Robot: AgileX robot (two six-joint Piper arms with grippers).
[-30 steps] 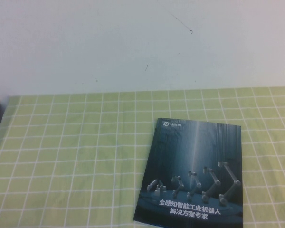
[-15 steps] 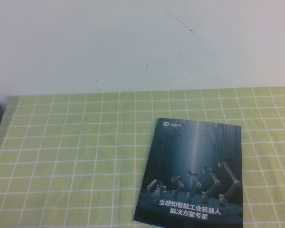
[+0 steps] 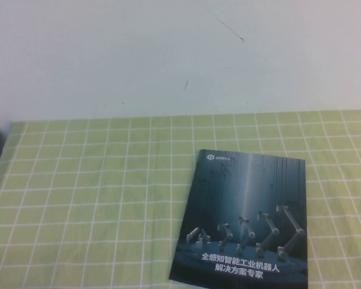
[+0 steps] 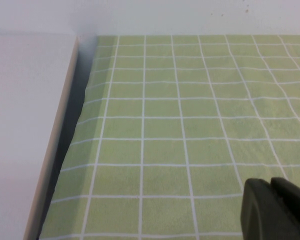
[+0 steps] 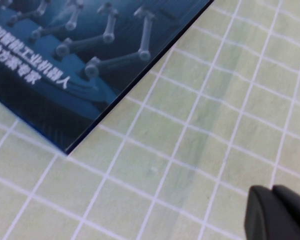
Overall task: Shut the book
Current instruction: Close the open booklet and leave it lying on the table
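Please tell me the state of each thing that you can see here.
Book: closed, lying flat, front cover up.
Cloth: spread flat under the book.
Left gripper: shut, holding nothing, over bare cloth.
Right gripper: shut, holding nothing, over cloth beside the book's corner.

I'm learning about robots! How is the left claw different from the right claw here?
The left claw hangs over bare green cloth; the right claw hangs by the closed book. A white ledge lies near the left claw, none near the right claw. Both are dark and shut.
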